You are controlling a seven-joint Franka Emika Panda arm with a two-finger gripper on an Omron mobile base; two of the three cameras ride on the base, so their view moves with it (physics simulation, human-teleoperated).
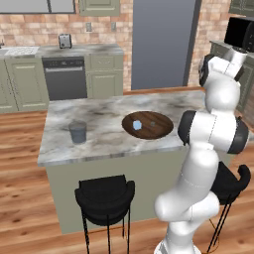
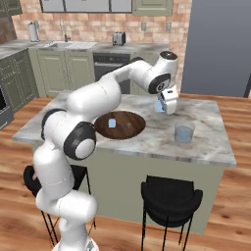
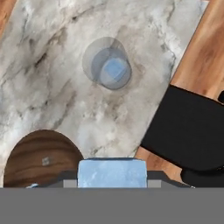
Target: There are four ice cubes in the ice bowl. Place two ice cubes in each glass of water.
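My gripper (image 2: 162, 107) hangs above the island between the ice bowl and the right-hand glass, shut on a pale blue ice cube (image 3: 112, 172); this cube (image 2: 158, 106) shows at the fingers. The dark wooden ice bowl (image 2: 128, 131) lies mid-counter with one ice cube (image 2: 112, 123) in it, the same cube (image 1: 137, 126) showing from the left side. Ahead of the hand stands a glass of water (image 3: 101, 56) with an ice cube (image 3: 115, 69) inside; it is the glass (image 2: 184, 133) right of the bowl. The other glass (image 1: 78, 132) stands at the counter's left end.
The marble island (image 1: 99, 111) has black stools (image 1: 105, 197) along its near side, one stool (image 3: 188, 131) just beyond the counter edge near the glass. Cabinets, a dishwasher (image 1: 65, 78) and a brick wall stand behind.
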